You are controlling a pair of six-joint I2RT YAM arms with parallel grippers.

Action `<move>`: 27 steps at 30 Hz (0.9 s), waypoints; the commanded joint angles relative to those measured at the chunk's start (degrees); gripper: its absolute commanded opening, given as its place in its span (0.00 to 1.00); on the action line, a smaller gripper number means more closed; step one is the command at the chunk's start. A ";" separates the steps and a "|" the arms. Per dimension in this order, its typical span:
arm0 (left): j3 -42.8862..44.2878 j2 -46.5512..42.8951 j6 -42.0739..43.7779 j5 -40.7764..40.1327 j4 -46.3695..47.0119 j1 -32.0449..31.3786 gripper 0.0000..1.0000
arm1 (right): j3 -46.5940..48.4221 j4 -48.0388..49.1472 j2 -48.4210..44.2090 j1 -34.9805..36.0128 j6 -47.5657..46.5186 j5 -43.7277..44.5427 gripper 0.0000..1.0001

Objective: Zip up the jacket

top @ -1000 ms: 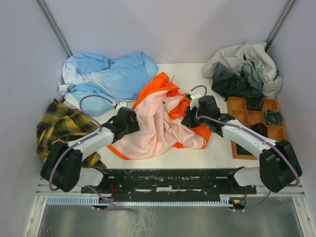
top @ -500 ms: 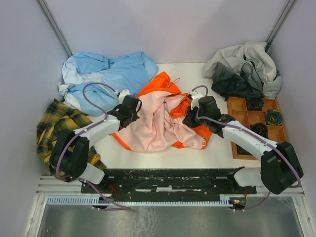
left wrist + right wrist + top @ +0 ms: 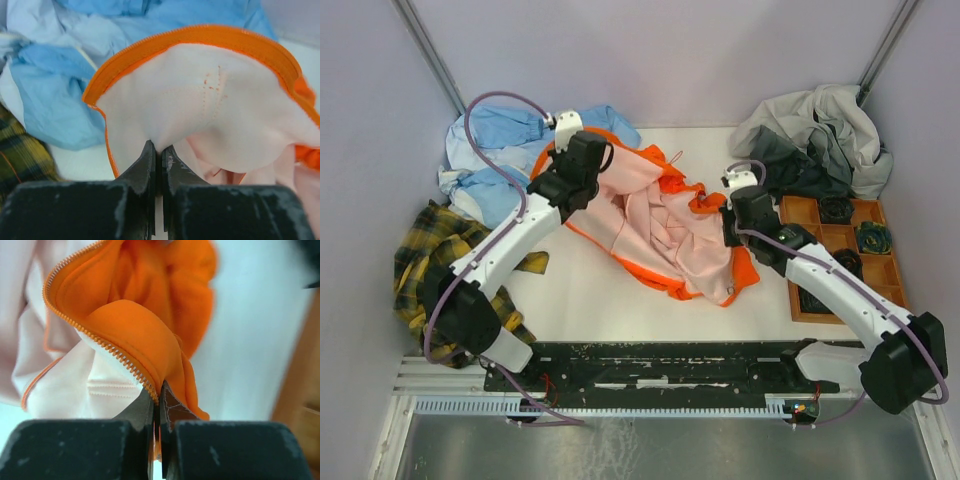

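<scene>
Over the last second the left gripper had swung from the lower middle of the overhead view up toward the upper left, carrying a pinched edge of the jacket with it until that edge was held up in the air above the light blue garment. The right gripper had shifted only slightly, up and to the right. Between them the jacket, earlier a bunched heap at centre frame, had been drawn out into a wider diagonal sheet on the white table, pale pink lining facing up. That looked like unfolding still in progress: the two front edges were not yet laid side by side, so zipping itself had probably not begun. In the left wrist view the left gripper was pressed together on a fold of pink lining just inside the orange hem. In the right wrist view the right gripper was clamped on the orange front edge right at the zipper teeth, which curved away to the upper left of that frame. No slider could be made out. No brand, label or writing was legible anywhere; the only marks were a few small reddish stitches on the lining in the left wrist view.
</scene>
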 commanded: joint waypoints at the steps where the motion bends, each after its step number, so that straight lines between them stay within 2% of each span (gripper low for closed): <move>1: 14.56 3.15 7.97 -7.88 0.28 0.59 0.03 | 10.55 -6.29 -1.38 -0.78 -4.92 22.43 0.02; 5: 26.42 8.43 10.79 -8.90 -5.31 2.57 0.03 | 20.71 -9.74 1.59 -6.06 -8.67 30.86 0.00; 9: 33.40 10.12 13.77 -9.75 -6.90 6.80 0.04 | 29.97 -11.49 2.57 -13.84 -10.41 31.11 0.00; 14: 41.42 11.49 18.73 -11.19 -7.67 10.15 0.05 | 40.82 -13.45 5.61 -17.22 -13.58 31.42 0.00; 16: 44.36 12.27 19.83 -12.17 -9.25 10.11 0.05 | 44.61 -15.71 6.99 -17.25 -13.84 28.90 0.00; 20: 40.22 10.01 19.13 -10.62 -10.18 7.85 0.05 | 43.74 -17.76 6.28 -17.17 -9.53 15.01 0.00; 24: 30.92 7.22 17.19 -10.64 -9.09 1.65 0.05 | 38.14 -18.74 6.05 -16.15 -5.94 1.81 0.00; 27: 23.56 5.81 14.12 -10.77 -8.93 -3.32 0.05 | 31.56 -17.14 4.70 -13.76 -3.85 -2.22 0.00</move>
